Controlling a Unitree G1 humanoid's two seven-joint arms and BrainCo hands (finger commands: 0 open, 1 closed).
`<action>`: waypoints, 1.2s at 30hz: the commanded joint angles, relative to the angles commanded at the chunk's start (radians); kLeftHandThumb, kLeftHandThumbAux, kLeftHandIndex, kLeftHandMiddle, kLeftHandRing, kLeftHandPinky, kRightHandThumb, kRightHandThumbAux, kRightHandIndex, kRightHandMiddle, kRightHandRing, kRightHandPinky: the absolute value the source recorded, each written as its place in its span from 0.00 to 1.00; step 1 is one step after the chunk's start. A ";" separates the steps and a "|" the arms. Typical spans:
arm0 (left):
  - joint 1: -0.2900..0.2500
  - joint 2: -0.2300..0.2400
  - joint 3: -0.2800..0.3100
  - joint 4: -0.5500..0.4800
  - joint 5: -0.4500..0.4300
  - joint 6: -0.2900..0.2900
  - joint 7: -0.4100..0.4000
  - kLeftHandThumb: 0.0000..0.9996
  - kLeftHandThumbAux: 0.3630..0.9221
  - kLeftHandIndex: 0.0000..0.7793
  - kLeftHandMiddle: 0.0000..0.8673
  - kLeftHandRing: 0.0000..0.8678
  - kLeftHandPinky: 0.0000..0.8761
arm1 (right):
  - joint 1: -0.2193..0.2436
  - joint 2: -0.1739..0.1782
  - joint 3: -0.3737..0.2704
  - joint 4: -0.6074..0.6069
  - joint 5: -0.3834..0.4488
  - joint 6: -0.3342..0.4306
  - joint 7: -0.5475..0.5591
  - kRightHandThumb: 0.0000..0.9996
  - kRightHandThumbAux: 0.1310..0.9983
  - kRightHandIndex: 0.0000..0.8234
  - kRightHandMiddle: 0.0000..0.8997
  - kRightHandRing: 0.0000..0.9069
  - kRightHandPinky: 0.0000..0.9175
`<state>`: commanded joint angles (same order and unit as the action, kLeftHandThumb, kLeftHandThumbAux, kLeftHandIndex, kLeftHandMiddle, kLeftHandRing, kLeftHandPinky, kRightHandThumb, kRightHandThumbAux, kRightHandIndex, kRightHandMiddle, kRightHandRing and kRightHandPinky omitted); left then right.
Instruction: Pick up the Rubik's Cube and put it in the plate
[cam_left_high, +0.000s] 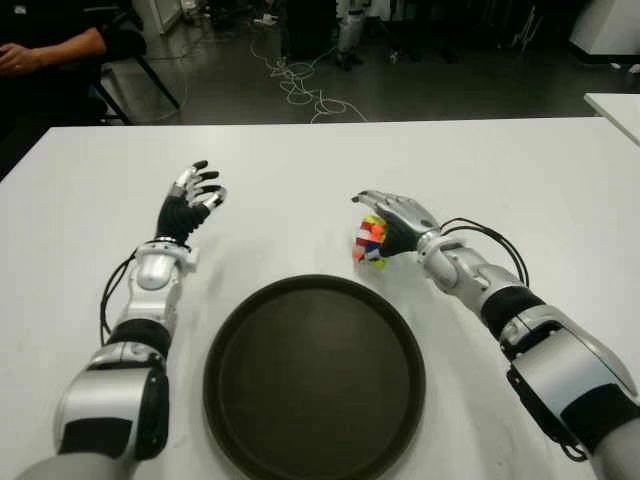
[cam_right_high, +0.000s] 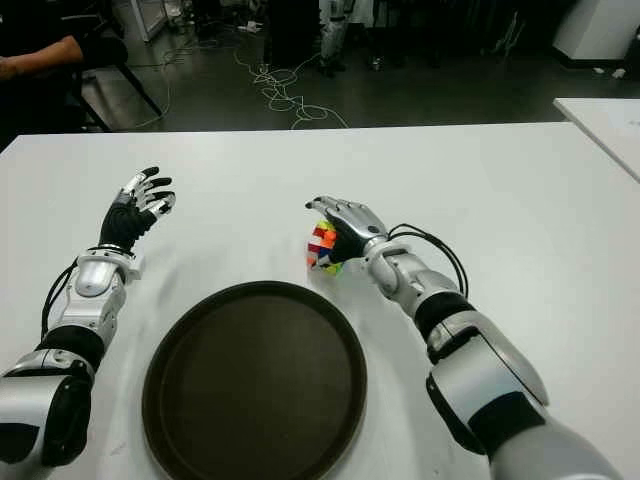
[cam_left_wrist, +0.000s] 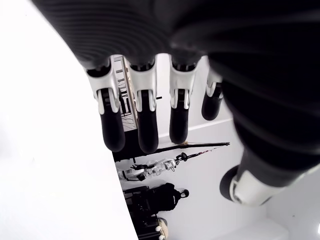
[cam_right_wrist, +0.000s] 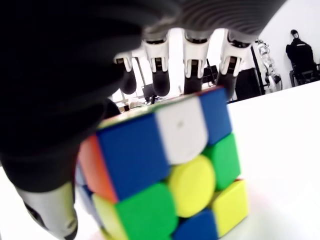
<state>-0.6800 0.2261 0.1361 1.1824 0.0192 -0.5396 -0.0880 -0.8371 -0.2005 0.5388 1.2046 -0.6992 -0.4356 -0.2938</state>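
Rubik's Cube (cam_right_wrist: 170, 175): scrambled mix of blue, green, yellow, white and orange stickers. Plate (cam_left_high: 314, 378) plain dark brown, bench (cam_left_high: 520, 170) plain white. Both hands silver with black fingertips.

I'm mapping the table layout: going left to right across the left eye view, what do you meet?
Left hand → plate → Rubik's Cube, under the right hand.

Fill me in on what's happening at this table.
A humanoid robot is working on a cube that sits on the white table, just beyond the rim of a dark round plate, toward the robot's right. Its right hand is cupped over the cube, fingers draped over the far side; a firm grip isn't clear. The left hand shows left of the plate, fingers open, holding nothing. The plate holds nothing.
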 joint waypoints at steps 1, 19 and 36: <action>0.001 -0.001 0.001 -0.001 -0.002 -0.002 0.000 0.21 0.59 0.14 0.25 0.26 0.30 | 0.001 -0.002 0.000 -0.001 -0.001 -0.002 -0.001 0.00 0.72 0.15 0.15 0.17 0.20; 0.005 0.000 -0.011 -0.010 0.015 -0.014 0.021 0.19 0.56 0.15 0.24 0.26 0.31 | 0.010 -0.034 0.007 -0.028 -0.006 -0.005 0.037 0.00 0.70 0.12 0.12 0.16 0.18; 0.001 -0.006 -0.008 -0.013 0.003 -0.001 0.007 0.20 0.54 0.14 0.23 0.25 0.30 | 0.018 -0.027 -0.002 -0.031 0.013 -0.045 0.117 0.00 0.68 0.12 0.18 0.23 0.28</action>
<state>-0.6788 0.2203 0.1283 1.1696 0.0222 -0.5406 -0.0808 -0.8194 -0.2275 0.5371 1.1737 -0.6862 -0.4801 -0.1772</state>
